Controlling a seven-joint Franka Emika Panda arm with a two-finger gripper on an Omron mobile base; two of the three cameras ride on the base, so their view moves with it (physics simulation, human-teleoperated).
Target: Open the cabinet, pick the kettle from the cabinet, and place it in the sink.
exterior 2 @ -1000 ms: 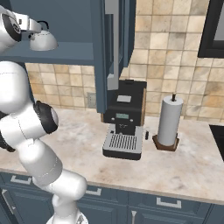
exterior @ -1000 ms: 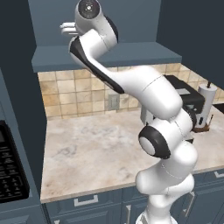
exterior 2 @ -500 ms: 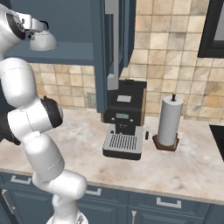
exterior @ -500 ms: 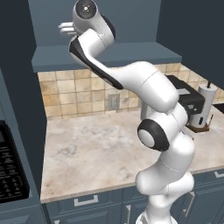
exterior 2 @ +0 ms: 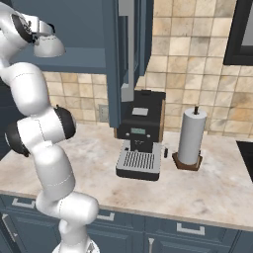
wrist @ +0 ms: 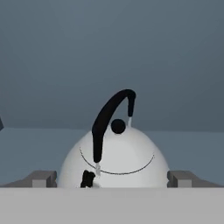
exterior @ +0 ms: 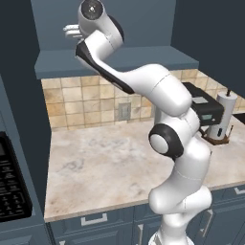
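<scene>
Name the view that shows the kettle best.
The hand view: the kettle sits centred and close, with its black arched handle and lid knob plain, between the open jaws. The right base view shows only its pale body beside the arm. In the left base view the arm hides it.

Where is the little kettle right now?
The kettle sits on the shelf inside the open cabinet, directly ahead of the gripper, between its wide-open jaws; the right base view shows it at upper left.

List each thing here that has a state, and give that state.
cabinet: door swung open
kettle: upright on the cabinet shelf, lid on, not gripped
pincer: open, fingers either side of the kettle
paper towel roll: upright on its stand
</scene>
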